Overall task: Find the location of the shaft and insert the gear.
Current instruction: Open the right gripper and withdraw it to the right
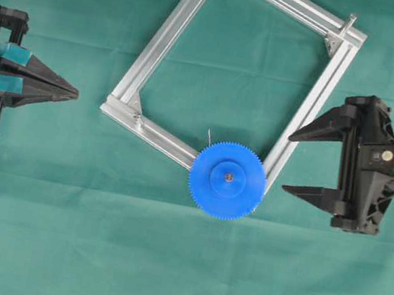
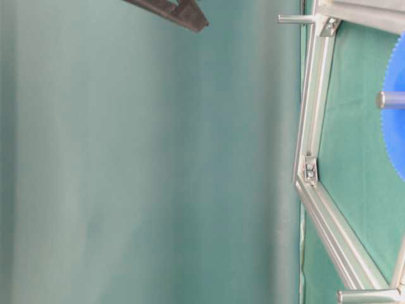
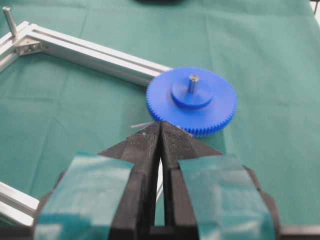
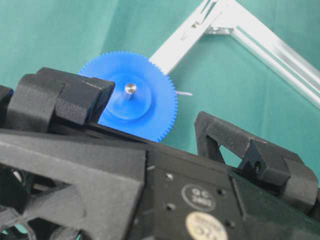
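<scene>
The blue gear (image 1: 227, 180) sits flat over the lower corner of the square aluminium frame (image 1: 169, 39), and the silver shaft (image 3: 193, 83) pokes up through the hole in its raised hub. Judged from that, the insertion looks done.

The right gripper (image 1: 315, 161) is off to the right of the gear, apart from it, its 2 fingers spread wide and holding nothing. The left gripper (image 1: 75, 94) is parked well to the left, its jaws pressed together and empty.

What could go wrong from here:

1. The right wrist view shows one black finger (image 4: 67, 97) overlapping the gear's rim in the picture, but it is clear in height. If the arm swings sideways low, that finger could catch the teeth and lift or tilt the gear off the shaft.
2. Whether the hub is fully seated against the corner bracket is hidden under the gear. A half-seated gear would rock or ride up at a light knock.
3. A thin wire (image 1: 209, 135) sticks out just beside the gear's upper edge. If it lies under the rim, the gear may rest tilted.
4. The frame appears to rest loose on the green cloth (image 1: 30, 225); a bump against a rail would shift frame, shaft and gear together.
</scene>
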Controlling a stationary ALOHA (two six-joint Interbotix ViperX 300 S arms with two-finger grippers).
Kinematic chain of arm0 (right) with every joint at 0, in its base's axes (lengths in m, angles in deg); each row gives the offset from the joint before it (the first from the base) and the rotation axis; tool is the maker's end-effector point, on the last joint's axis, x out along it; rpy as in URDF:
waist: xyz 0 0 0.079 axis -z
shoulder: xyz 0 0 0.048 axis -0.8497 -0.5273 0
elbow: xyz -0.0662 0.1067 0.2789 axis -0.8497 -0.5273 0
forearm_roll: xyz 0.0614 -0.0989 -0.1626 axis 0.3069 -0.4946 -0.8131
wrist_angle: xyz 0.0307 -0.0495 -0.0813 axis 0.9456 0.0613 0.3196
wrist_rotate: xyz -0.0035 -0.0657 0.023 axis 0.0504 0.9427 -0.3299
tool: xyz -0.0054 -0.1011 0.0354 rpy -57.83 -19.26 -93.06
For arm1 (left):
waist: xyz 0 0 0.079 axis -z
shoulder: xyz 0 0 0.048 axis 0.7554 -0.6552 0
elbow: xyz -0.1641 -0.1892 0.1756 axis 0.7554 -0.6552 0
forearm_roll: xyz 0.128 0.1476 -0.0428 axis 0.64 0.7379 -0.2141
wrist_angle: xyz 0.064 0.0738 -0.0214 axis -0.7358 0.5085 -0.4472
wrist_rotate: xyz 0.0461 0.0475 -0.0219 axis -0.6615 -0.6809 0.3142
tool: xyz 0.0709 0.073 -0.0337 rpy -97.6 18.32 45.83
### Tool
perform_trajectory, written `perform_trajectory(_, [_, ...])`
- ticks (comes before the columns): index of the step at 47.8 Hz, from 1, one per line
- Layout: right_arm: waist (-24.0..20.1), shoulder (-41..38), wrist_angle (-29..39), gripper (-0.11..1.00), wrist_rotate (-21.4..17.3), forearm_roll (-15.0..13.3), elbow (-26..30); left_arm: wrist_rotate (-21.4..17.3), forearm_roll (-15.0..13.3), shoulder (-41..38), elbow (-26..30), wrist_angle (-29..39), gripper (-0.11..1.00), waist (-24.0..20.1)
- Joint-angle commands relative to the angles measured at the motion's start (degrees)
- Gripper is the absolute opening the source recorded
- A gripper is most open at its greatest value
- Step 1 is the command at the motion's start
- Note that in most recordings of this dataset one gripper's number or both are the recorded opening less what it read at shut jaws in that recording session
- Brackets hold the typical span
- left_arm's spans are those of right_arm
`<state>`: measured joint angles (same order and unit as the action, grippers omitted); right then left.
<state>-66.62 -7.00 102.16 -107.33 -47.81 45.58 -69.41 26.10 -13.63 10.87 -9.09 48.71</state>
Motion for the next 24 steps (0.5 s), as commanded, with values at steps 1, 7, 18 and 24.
perform_trajectory(1, [-0.09,1.49,-1.14,0.84,0.09,-0.88,-0.35,0.09,-0.18,-0.44,0.53,-0.18,0.01,-0.09])
perform_trajectory(7, [-0.09,3.78,-3.52,0.84,0.09,-1.93,-2.55,0.18,-0.18,-0.44,0.44,-0.18,0.01,0.09])
perform_trajectory(18, [-0.09,7.47,-9.76,0.84,0.00,-2.02,-7.56,0.09,-0.18,-0.44,0.26,-0.18,0.01,0.18])
perform_trajectory(24, [-0.09,8.26,-13.36,0.84,0.00,-2.02,-9.93,0.09,-0.18,-0.44,0.26,-0.18,0.01,0.18])
